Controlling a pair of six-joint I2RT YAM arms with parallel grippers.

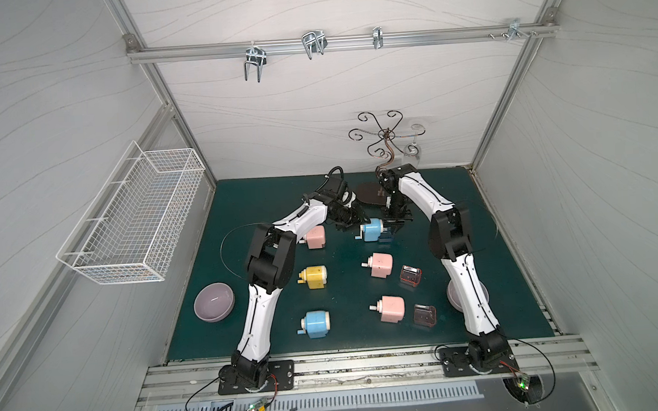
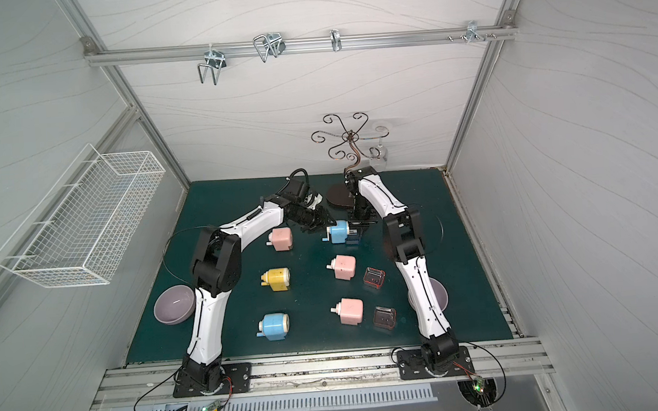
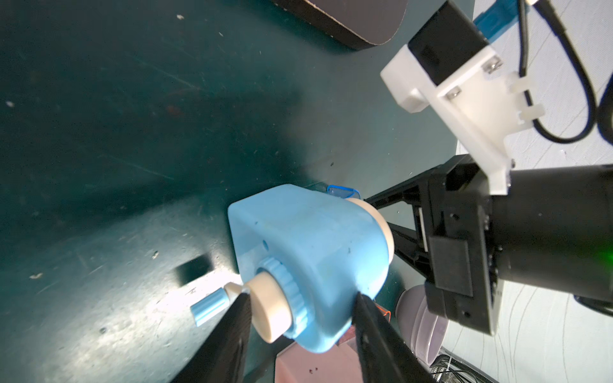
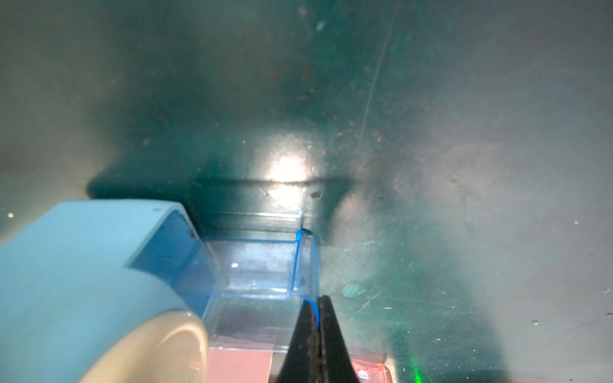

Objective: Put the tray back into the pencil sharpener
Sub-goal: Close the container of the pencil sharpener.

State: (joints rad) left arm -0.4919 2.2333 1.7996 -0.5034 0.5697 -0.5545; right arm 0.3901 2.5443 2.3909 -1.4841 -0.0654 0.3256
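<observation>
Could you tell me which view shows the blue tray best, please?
Right wrist: the tray is close up, partly inside the sharpener. Both top views show it tiny; left wrist shows only a rim sliver.

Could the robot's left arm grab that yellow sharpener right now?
Probably not right away: nothing covers the yellow sharpener, but the left gripper is clamped on the far blue sharpener, so it would have to let go first.

Left gripper and right gripper flank a blue pencil sharpener, its tray protruding, on the green surface.
</observation>
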